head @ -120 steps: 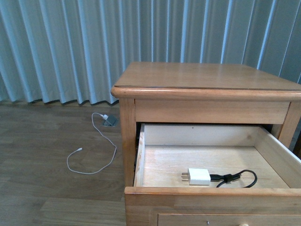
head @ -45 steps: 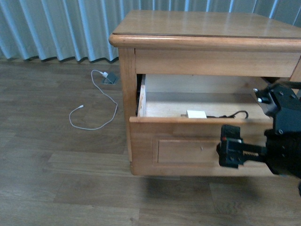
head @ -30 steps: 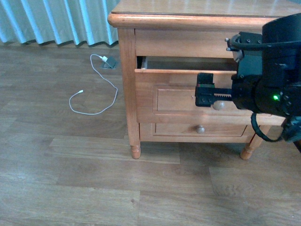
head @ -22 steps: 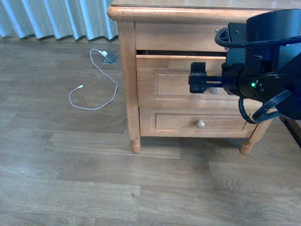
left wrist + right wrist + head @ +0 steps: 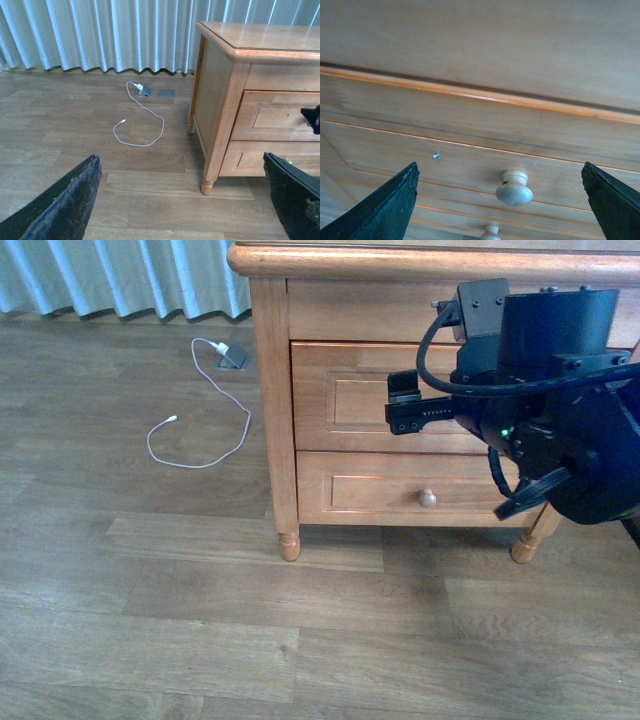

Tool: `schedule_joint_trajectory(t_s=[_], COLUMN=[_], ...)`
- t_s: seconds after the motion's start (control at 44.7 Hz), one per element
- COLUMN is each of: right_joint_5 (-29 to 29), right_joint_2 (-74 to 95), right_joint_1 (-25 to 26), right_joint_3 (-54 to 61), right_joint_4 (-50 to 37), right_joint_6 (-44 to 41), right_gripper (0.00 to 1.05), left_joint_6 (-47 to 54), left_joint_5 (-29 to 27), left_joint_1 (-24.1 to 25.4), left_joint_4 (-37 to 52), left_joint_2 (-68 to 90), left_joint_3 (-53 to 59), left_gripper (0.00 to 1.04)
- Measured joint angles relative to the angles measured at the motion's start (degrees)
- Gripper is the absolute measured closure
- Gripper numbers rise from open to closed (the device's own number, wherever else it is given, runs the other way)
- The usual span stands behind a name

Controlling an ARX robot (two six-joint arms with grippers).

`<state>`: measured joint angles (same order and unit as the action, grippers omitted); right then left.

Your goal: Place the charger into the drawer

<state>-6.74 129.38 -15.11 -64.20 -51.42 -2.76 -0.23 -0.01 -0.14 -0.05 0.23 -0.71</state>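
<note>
Grey-brown wood plank floor (image 5: 200,640) fills most of the room, w/ pale blue-grey pleated curtains (image 5: 100,35) hanging along the back. Light-brown wooden nightstand (image 5: 272,390) stands on turned feet at the right. Its taller upper drawer (image 5: 340,400), recessed-panel front, sits flush w/ the frame, fully shut; the shorter lower drawer (image 5: 370,490) under it is shut too. Charger not visible anywhere, drawer interior hidden.

Bulky black right arm (image 5: 560,410) is up against the upper drawer front. Right tool (image 5: 500,200): jaws spread wide, holding nothing, round pale knob (image 5: 514,189) between them, not touched. Left tool (image 5: 185,205) also spread wide & empty, well apart from the nightstand.

Long thin white cable (image 5: 215,420) lies looped on the floor near the curtains.
</note>
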Motion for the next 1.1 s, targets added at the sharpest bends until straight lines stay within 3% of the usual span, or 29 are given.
schedule_joint_trajectory(t_s=[0.179, 0.425, 0.627, 0.716, 0.873, 0.962, 1.097], right_joint_5=[4.46, 10.49, 19.56, 20.22, 20.26, 9.68, 6.82], right_joint_2=[-16.48, -45.48, -81.70, -94.20, -101.18, -102.60, -106.44], right_joint_1=[1.55, 5.97, 15.47, 19.63, 20.94, 16.92, 15.37], right_joint_3=[12.11, 31.12, 47.47, 50.23, 50.88, 55.06, 58.07], right_joint_4=[1.53, 11.82, 33.81, 44.00, 47.36, 37.27, 34.47], right_joint_6=[0.61, 4.09, 9.22, 10.10, 10.69, 6.80, 3.89], right_gripper=[0.08, 0.08, 0.08, 0.08, 0.08, 0.22, 0.51], left_joint_6=[0.00, 0.00, 0.00, -0.02, 0.00, -0.02, 0.00], left_joint_5=[0.00, 0.00, 0.00, 0.00, 0.02, -0.02, -0.02], left_joint_1=[0.00, 0.00, 0.00, 0.00, 0.00, 0.00, 0.00], left_joint_4=[0.00, 0.00, 0.00, -0.02, 0.00, 0.00, -0.02], left_joint_2=[0.00, 0.00, 0.00, 0.00, 0.00, 0.00, 0.00], left_joint_3=[0.00, 0.00, 0.00, 0.00, 0.00, 0.00, 0.00], left_gripper=[0.06, 0.06, 0.06, 0.06, 0.06, 0.06, 0.06])
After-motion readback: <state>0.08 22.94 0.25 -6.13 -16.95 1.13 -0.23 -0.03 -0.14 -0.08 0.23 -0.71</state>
